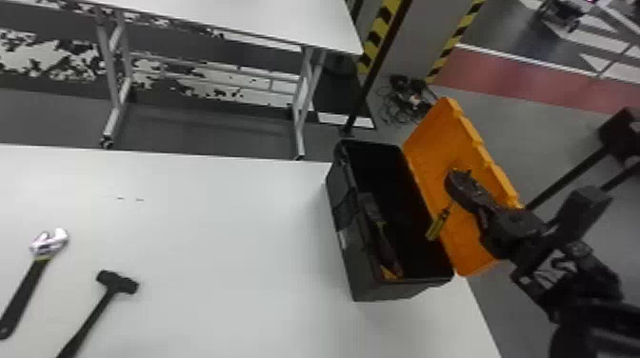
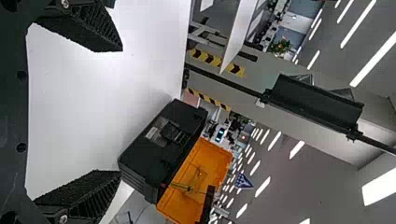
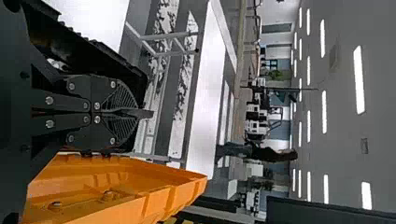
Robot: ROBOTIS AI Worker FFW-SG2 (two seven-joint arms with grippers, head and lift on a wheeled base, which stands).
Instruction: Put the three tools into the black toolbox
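On the right, near the orange lid [image 1: 435,147] of the open black toolbox [image 1: 374,289], my right gripper [image 1: 455,189] is pinched on the screwdriver [image 1: 438,225], its yellow handle hanging down. The wrench [image 1: 25,290] and hammer [image 1: 97,309] lie near left. My left gripper [image 2: 121,111] stands wide open, gripping nothing.

I see a white tbl [image 1: 228,238]. On its L side, an adj. wrench [image 1: 24,293] & a hammer [image 1: 99,307] lie near each other, not touching, heads toward the far edge. Black toolbox [image 1: 350,247] stands upright, lid open, by the far R corner, well apart from both.
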